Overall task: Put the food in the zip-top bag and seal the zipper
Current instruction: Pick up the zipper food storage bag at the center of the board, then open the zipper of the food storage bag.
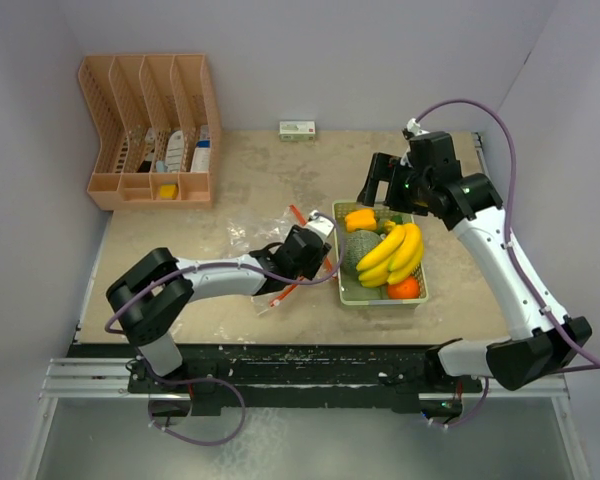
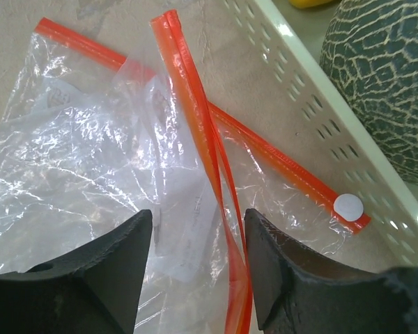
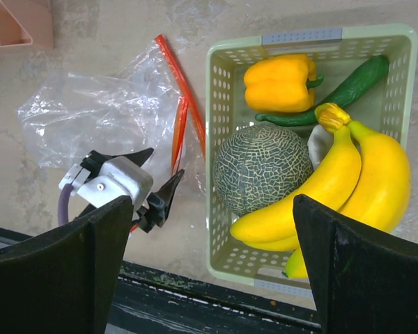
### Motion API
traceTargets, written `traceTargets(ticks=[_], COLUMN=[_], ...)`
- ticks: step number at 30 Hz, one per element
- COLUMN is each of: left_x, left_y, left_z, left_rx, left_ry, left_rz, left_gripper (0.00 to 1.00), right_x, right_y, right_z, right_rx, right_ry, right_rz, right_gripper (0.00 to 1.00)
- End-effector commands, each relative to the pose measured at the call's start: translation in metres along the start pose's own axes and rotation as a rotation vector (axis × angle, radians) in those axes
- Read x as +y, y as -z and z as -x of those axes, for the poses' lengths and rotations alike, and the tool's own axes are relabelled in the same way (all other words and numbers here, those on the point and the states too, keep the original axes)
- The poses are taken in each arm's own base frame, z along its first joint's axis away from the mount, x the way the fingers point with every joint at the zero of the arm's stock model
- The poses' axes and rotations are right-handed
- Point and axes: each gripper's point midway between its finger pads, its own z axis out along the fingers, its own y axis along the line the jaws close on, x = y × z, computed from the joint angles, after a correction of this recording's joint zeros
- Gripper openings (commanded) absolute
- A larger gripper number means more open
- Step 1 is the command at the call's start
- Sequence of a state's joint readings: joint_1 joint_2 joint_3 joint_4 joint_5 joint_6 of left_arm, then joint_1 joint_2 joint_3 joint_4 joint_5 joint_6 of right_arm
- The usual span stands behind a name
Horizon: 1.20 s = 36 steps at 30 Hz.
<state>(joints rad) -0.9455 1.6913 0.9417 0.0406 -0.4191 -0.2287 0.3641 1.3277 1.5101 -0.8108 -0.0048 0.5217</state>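
Pale grey walls (image 1: 330, 60) close in a mottled beige table (image 1: 180, 290). At its far left corner stands a peach slotted organiser (image 1: 150, 130) with small packets and bottles in its near slots.

Toward the middle, the zip-top bag (image 2: 76, 153) lies crumpled and flat on the table, just left of the basket, with nothing inside it. Its mouth is apart: one run of the red-orange zipper (image 2: 193, 118) crosses over the other, and the white slider tab (image 2: 348, 204) sits at the strip's end nearest the basket.

The left fingers (image 2: 104, 278) hang low over the bag, parted with a clear gap. The clear plastic and the loose zipper strip lie between them, the strip close to the right-hand finger. They appear not to have closed on anything, though whether the tips touch the plastic is hard to tell.

A small white and green box (image 1: 297, 128) rests against the far wall.

Right of the bag, the pale green basket (image 3: 216, 104) holds all the food. The orange-yellow bell pepper (image 3: 279, 82) lies at its far end beside a dark green cucumber (image 3: 352, 83). The netted grey-green melon (image 3: 261, 167) is in the middle, and the yellow banana bunch (image 3: 348, 181) leans against it. The small orange fruit (image 1: 404, 287) is at the near right corner.

The right fingers (image 3: 56, 278) hover above the basket's far end, spread wide and holding nothing.
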Motion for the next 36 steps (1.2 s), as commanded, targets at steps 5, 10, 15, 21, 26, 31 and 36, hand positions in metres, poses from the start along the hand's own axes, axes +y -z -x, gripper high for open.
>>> traceTargets(ticks=[5, 10, 15, 21, 26, 31, 36], left_x=[-0.001, 0.007, 0.011, 0.023, 0.027, 0.028, 0.020], left_y=[-0.004, 0.022, 0.082, 0.150, 0.181, 0.186, 0.186], left_z=[-0.005, 0.033, 0.086, 0.132, 0.157, 0.173, 0.192], left_rx=[-0.006, -0.015, -0.069, -0.198, -0.324, -0.401, -0.442], left_ry=[0.038, 0.077, 0.211, 0.378, 0.524, 0.600, 0.673], left_rz=[-0.007, 0.017, -0.046, -0.130, -0.202, -0.221, -0.271], left_gripper=[0.21, 0.00, 0.00, 0.00, 0.00, 0.00, 0.00], right_x=[0.001, 0.002, 0.012, 0.048, 0.073, 0.095, 0.104], right_y=[0.015, 0.019, 0.029, 0.051, 0.064, 0.086, 0.103], right_z=[0.001, 0.003, 0.002, -0.005, -0.008, -0.018, -0.024], right_rx=[-0.019, -0.027, -0.036, -0.082, -0.110, -0.098, -0.144], right_ry=[0.015, 0.013, 0.036, 0.084, 0.094, 0.122, 0.131], right_rz=[0.028, 0.033, 0.098, 0.349, 0.527, 0.697, 0.779], right_gripper=[0.99, 1.00, 1.00, 0.97, 0.92, 0.88, 0.87])
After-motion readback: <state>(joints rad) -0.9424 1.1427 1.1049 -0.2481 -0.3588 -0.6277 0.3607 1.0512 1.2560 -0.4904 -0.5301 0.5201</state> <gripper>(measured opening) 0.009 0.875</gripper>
